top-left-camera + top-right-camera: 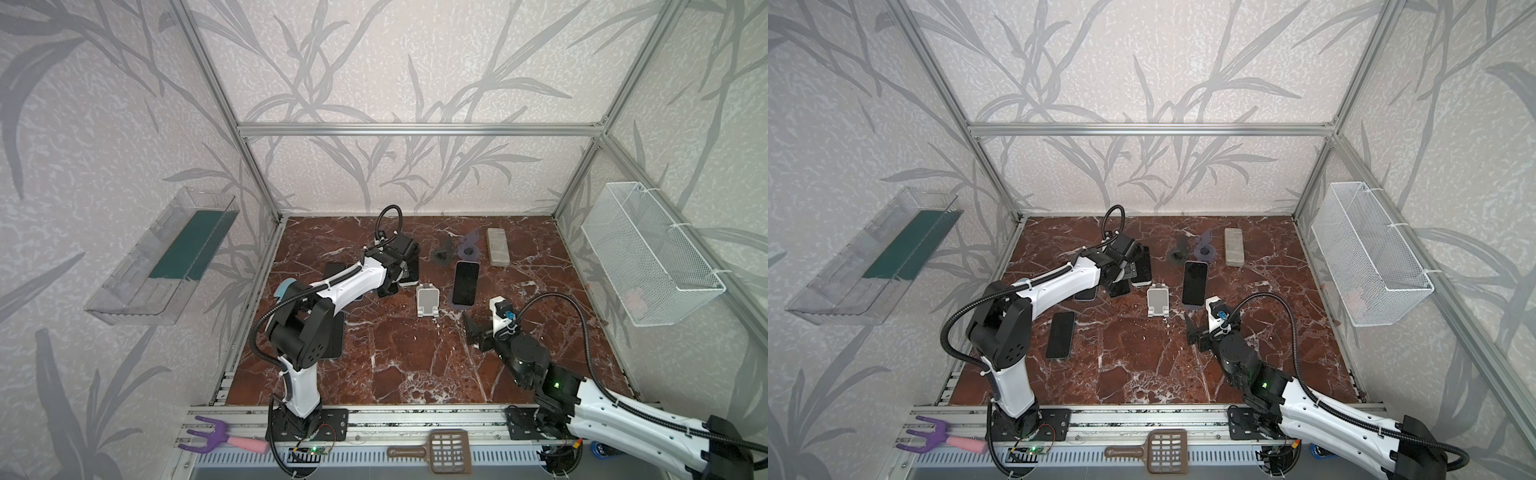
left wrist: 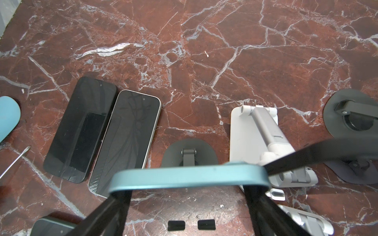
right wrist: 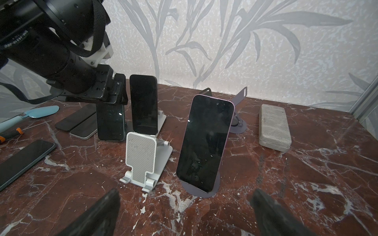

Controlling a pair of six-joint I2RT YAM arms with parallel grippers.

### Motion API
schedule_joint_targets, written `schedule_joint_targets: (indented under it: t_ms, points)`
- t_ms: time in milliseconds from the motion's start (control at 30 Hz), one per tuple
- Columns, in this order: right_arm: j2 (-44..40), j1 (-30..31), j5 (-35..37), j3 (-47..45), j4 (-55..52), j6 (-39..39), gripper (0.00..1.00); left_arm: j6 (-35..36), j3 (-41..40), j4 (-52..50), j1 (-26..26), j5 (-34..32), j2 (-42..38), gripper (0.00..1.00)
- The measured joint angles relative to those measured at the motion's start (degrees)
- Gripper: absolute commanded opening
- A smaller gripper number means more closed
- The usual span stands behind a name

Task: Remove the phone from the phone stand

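A teal-edged phone [image 2: 188, 175] [image 3: 110, 120] stands upright on a dark phone stand, whose round base [image 2: 189, 152] shows behind it in the left wrist view. My left gripper [image 1: 399, 270] [image 1: 1129, 270] comes down over the phone's top. Its two black fingers [image 2: 116, 204] press on the phone's two sides, so it is shut on it. My right gripper [image 3: 184, 212] [image 1: 473, 328] hovers low over the table in front of the stands. It is open and holds nothing.
A dark phone [image 3: 143, 104] leans on a white stand beside the held one. An empty white stand [image 3: 143, 161] and a purple phone [image 3: 204, 141] on its stand are further front. Three phones [image 2: 79, 130] [image 2: 126, 141] lie flat at left. A grey block [image 3: 274, 128] lies at the back right.
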Motion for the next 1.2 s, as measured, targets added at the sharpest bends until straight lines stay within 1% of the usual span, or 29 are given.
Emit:
schedule_joint_targets:
  t_ms: [433,600,800,1000,1200]
  points:
    - [0.4,0.0,-0.4,0.0,0.1,-0.2,0.99,-0.5,-4.2,5.5,0.0,0.0,0.0,0.81]
    - [0.4,0.0,-0.4,0.0,0.1,-0.2,0.99,-0.4,-4.4,6.8,0.0,-0.2,0.0,0.75]
    - [0.4,0.0,-0.4,0.0,0.1,-0.2,0.99,-0.3,-5.4,8.5,0.0,-0.7,-0.1,0.7]
    - [0.3,0.0,-0.4,0.0,0.1,-0.2,0.99,0.3,-6.3,9.7,0.0,-0.9,-0.6,0.61]
    - [0.2,0.0,-0.4,0.1,0.1,-0.2,0.99,1.6,-6.7,10.1,0.0,-0.1,-1.2,0.56]
